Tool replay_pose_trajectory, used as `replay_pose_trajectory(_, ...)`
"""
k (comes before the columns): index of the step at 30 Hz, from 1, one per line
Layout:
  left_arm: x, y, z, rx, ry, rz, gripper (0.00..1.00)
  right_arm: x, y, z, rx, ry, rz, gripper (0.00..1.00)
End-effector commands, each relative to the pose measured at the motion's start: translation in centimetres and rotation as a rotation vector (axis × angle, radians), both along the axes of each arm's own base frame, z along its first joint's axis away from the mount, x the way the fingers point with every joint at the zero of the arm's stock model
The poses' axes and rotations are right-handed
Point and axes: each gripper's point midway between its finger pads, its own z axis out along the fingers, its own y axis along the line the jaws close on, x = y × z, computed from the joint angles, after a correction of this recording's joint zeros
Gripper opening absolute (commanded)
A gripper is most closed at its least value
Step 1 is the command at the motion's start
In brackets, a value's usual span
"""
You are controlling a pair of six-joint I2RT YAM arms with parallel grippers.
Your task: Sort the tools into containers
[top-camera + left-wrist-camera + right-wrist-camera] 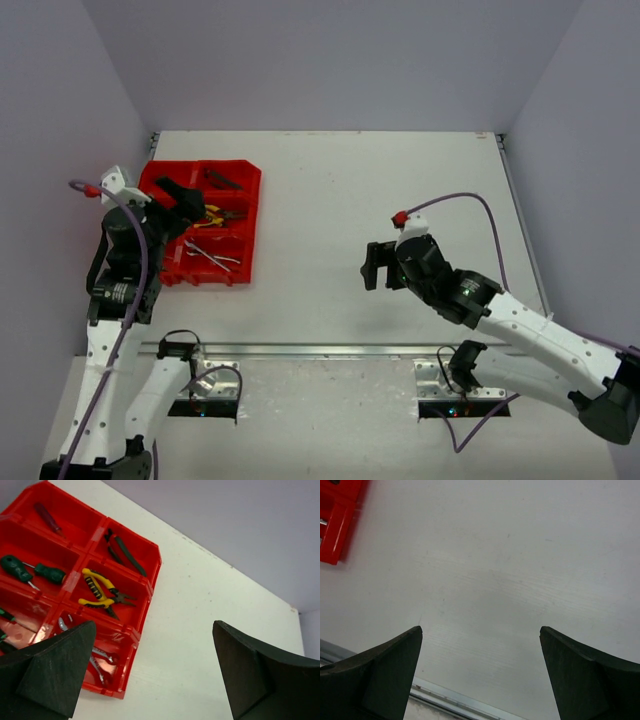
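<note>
Your left gripper [154,635] hung over the tray [252,230] at the table's [400,170] far left. Its jaws were wide apart with nothing between them. In the tray, the yellow pliers [97,592] lay in a middle compartment and two green screwdrivers [30,570] in the one beside it. The wrenches [97,660] lay in a nearer one, and a red-handled tool [47,517] and dark tools [125,552] in the far two. Your right gripper [481,630] was spread too, holding nothing, above the table well apart from the tray.

Table [380,190] white; red organizer tray [252,215] on it, far left.
</note>
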Motion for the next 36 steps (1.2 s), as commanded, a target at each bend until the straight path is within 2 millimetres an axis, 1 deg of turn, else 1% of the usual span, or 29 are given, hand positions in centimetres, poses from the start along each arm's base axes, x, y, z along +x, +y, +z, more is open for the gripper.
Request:
replay_pose_trajectory(1, -2.8, 0.6, -0.4, 0.146, 0.094, -0.041, 1.0, 1.5, -2.9, 5.0, -0.119, -0.139, -0.052, 0.99)
replay_pose_trajectory(4, -4.0, 1.0, 0.4, 0.183, 0.062, -0.035, 1.0, 1.2, -3.9, 6.5, -0.14, -0.185, -0.044, 0.99)
replay_pose_trajectory(7, -5.0, 1.8, 0.9, 0.2, 0.003, 0.016, 1.0, 0.4, -5.8, 8.3, -0.189, -0.242, -0.029, 0.99)
replay_pose_trajectory(8, -5.2, 1.8, 0.6, 0.201, -0.002, 0.018, 1.0, 0.3, -6.3, 8.7, -0.194, -0.256, -0.04, 0.99)
replay_pose_trajectory(10, -5.4, 1.9, 0.0, 0.217, -0.046, 0.028, 1.0, -0.6, -7.9, 9.8, -0.201, -0.252, -0.072, 0.99)
replay_pose_trajectory(12, -5.9, 2.0, -1.4, 0.226, -0.087, 0.042, 1.0, -1.5, -9.4, 10.8, -0.205, -0.259, -0.097, 0.99)
replay_pose_trajectory(15, -6.9, 1.5, -0.6, 0.241, -0.198, 0.012, 1.0, -2.3, -11.8, 11.3, -0.251, -0.267, -0.146, 0.99)
replay_pose_trajectory(17, -7.2, 0.9, -0.1, 0.238, -0.229, -0.018, 1.0, -2.5, -13.5, 11.7, -0.28, -0.31, -0.195, 0.99)
replay_pose_trajectory(18, -7.2, 0.9, -0.1, 0.236, -0.231, -0.02, 1.0, -2.6, -14.0, 11.8, -0.284, -0.327, -0.213, 0.99)
replay_pose_trajectory(20, -6.9, 0.6, -0.6, 0.231, -0.212, -0.03, 1.0, -3.0, -14.5, 11.9, -0.256, -0.349, -0.219, 0.99)
replay_pose_trajectory(24, -6.5, -0.1, -1.2, 0.216, -0.187, -0.06, 1.0, -3.7, -14.8, 11.8, -0.213, -0.369, -0.201, 0.99)
replay_pose_trajectory(28, -7.0, -0.8, -0.7, 0.207, -0.221, -0.091, 1.0, -3.8, -15.0, 11.2, -0.222, -0.365, -0.206, 0.99)
replay_pose_trajectory(32, -7.7, -0.5, -0.2, 0.204, -0.249, -0.076, 1.0, -3.7, -15.2, 10.3, -0.24, -0.349, -0.227, 0.99)
replay_pose_trajectory(36, -8.0, -0.4, 0.1, 0.202, -0.266, -0.07, 1.0, -3.6, -15.0, 9.9, -0.233, -0.338, -0.233, 0.99)
